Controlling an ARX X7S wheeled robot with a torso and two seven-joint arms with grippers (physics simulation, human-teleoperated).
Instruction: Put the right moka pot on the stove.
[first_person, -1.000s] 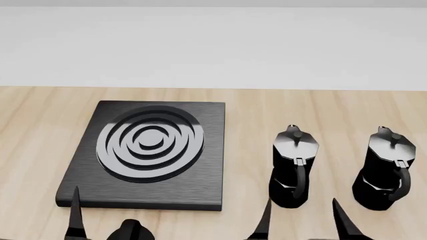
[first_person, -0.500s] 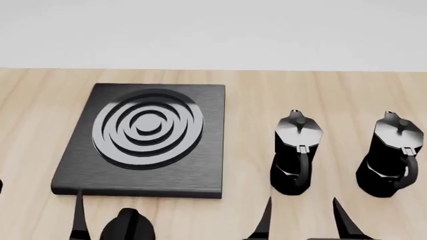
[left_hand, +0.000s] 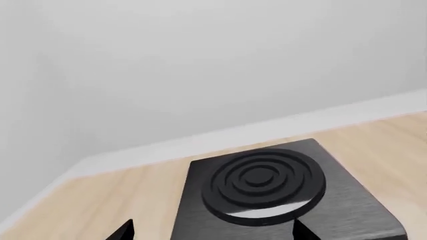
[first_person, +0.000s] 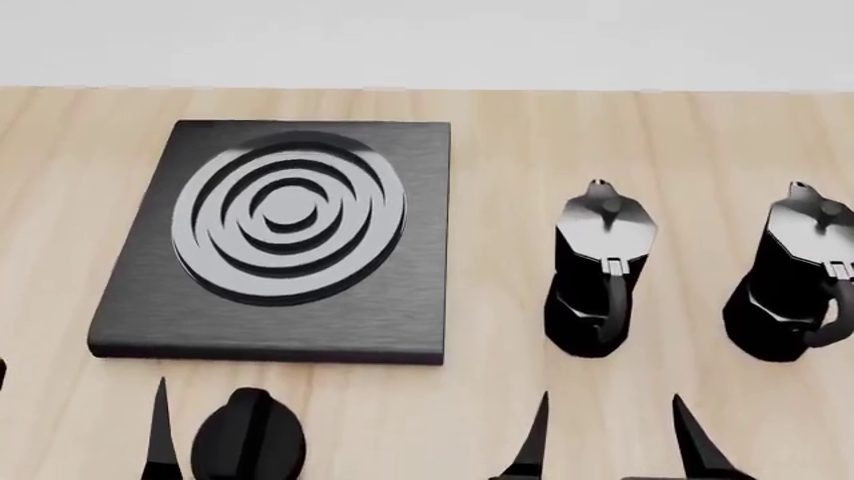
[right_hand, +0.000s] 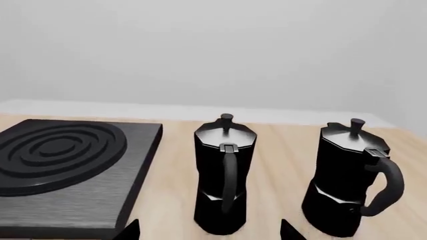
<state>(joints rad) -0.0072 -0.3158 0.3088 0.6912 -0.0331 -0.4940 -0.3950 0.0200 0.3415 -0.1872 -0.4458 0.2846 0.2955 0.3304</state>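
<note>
Light wood counter (first_person: 507, 130) against a plain pale wall. Item: stove (first_person: 400, 310), flat black square slab with a round burner of concentric rings, lying on the counter's left half. Item: small black round knob (first_person: 248, 440), on the counter just in front of the stove's near edge. Item: left moka pot (first_person: 601, 270), black, faceted, silvery lid with top knob, upright, beside the stove's right edge but apart from it, handle toward the robot. Item: right moka pot (first_person: 798, 275), same make, upright on the counter further right, apart from its twin, partly cut by the head view's edge, handle toward the robot. Item: left end effector (first_person: 160, 435), only one thin dark fingertip seen at the head view's bottom edge, low before the stove's near left corner; its wrist view shows two tips spread wide, holding nothing. Item: right end effector (first_person: 607, 435), two dark fingertips pointing forward, spread apart and empty, set short of both pots, nearer the left one.
</note>
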